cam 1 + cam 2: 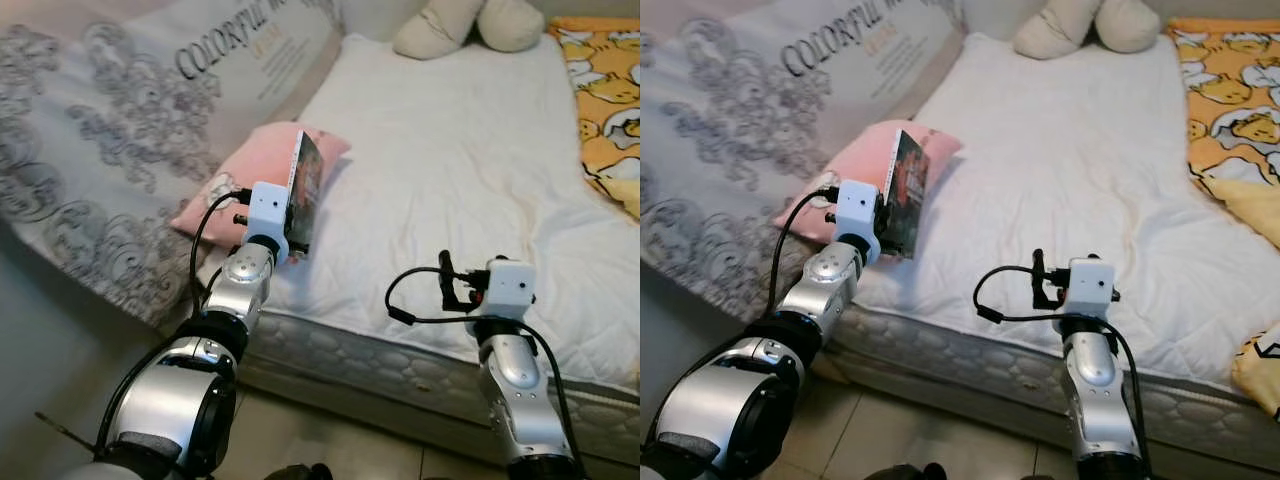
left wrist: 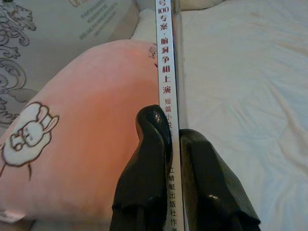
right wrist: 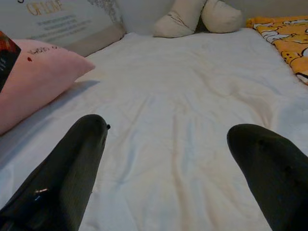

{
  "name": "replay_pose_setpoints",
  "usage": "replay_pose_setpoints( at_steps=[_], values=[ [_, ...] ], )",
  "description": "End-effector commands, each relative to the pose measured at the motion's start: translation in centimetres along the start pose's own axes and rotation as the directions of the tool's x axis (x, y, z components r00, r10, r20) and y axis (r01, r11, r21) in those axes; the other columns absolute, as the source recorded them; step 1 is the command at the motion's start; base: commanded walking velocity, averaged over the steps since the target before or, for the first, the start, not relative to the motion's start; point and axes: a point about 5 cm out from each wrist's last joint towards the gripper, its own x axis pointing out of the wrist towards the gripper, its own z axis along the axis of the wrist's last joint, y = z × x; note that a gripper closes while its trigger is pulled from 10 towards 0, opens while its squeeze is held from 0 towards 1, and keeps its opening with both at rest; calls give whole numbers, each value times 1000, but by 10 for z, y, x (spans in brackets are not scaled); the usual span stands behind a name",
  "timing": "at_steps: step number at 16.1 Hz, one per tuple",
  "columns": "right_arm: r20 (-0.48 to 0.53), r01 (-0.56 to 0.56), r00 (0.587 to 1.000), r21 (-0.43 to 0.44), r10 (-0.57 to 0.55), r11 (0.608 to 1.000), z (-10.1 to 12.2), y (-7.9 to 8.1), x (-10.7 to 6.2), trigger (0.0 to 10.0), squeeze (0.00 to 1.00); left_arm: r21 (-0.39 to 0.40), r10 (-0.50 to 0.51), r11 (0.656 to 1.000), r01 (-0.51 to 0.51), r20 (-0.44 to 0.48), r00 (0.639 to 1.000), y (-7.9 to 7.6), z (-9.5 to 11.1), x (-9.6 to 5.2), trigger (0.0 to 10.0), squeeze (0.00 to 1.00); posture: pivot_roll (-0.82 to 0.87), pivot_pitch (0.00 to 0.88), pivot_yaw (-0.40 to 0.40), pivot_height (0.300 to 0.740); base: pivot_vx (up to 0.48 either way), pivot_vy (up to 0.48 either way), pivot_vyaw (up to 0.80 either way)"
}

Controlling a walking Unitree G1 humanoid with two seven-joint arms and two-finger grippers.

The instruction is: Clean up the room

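Nearest of all, the robot's two silver arms run up from the lower edge of the head views, their shoulders cut off by the frame. The left gripper is clamped on a thin book, its two black fingers pressed against either cover just above the near edge of the bed. In the head views the gripper itself is hidden behind its white wrist block, so the clamp can be checked only from the left wrist view. The book stands on edge, upright, its long axis running up and away from the gripper, the white spine with its red print facing the wrist camera and the dark cover turned toward the robot's right. What the cover shows is too small to make out, and the book's top end is cut off in the wrist view.

Lower and to the right, the right gripper hangs over the white mattress cover with its fingers wide apart and nothing between them.

Just behind the book lies a pink cushion with a rabbit drawn on it, leaning against a grey patterned pillow. Farther off, a cream plush toy sits at the head of the bed, half cut off, and a yellow printed blanket runs along the right side.
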Motion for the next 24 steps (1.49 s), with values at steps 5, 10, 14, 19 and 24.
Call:
replay_pose_setpoints(
  at_steps=[5, 10, 14, 19, 24],
  values=[
    [9, 15, 1000, 9, -15, 1000, 1, 1, -5, 10000, 27, 8, -48, 999, 48, 97, 994, 1, 23, 5, 10000, 0, -193, 0, 180, 730, 80, 0, 0],
    [21, 28, 999, 26, -29, 999, 0, 5, -12, 10000, 31, -9, -89, 996, 90, 117, 989, -1, 25, 5, 10000, 0, -194, 0, 181, 730, 455, 0, 0],
    [19, 30, 999, 26, -30, 999, 1, 4, -11, 10000, 31, -23, -89, 996, 92, 117, 989, 0, 24, 5, 10000, 0, -191, 0, 179, 730, 457, 0, 0],
    [27, 26, 999, 29, -27, 999, 3, 5, -10, 10000, 31, -39, -177, 982, 184, 139, 974, -11, 38, 9, 10000, 0, -181, 0, 171, 730, 279, 0, 0],
    [16, 34, 999, 27, -34, 999, 0, 3, -15, 10000, 35, -312, -477, 799, 515, 195, 857, -74, 69, 15, 10000, 0, -185, 0, 164, 730, 0, 0, 0]
  ],
)
